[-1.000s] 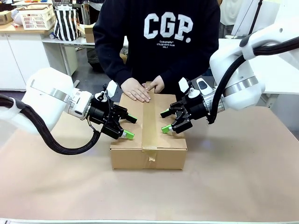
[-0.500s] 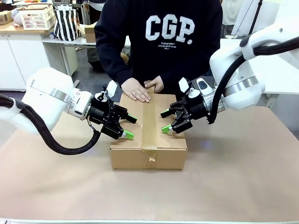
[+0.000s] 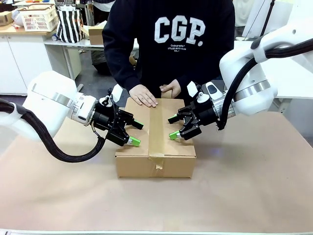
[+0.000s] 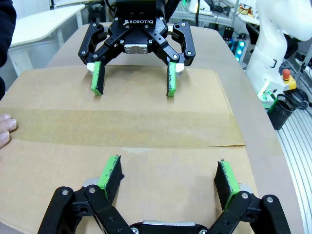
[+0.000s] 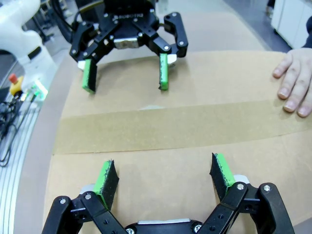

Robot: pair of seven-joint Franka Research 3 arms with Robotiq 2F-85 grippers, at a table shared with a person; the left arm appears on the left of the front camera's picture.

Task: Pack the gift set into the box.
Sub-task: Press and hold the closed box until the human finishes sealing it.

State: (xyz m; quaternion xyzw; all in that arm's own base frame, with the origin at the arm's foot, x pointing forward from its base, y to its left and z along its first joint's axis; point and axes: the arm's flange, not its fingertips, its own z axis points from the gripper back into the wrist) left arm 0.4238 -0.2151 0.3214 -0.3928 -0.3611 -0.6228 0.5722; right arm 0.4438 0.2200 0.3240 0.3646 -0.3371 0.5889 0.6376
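Person's hand lifted from taped box
One person's hand (image 3: 171, 90) rose off the box (image 3: 155, 139) far edge; left hand (image 3: 136, 132) and right hand (image 3: 172, 127) stayed released.

The shallow brown corrugated cardboard box (image 3: 155, 142) looks matt, sealed by a slightly glossier strip of tan paper tape (image 3: 156, 129). Brown matt sheeting, probably paper, covers the bench (image 3: 244, 191).

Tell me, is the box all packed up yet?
Nearly, it seems. The box has its flaps shut, with a strip of tape along the seam and over the near edge. Right now the left gripper and right gripper sit open over the lid, while the person's hand rests flat on the far end. Probably little is left beyond letting go.
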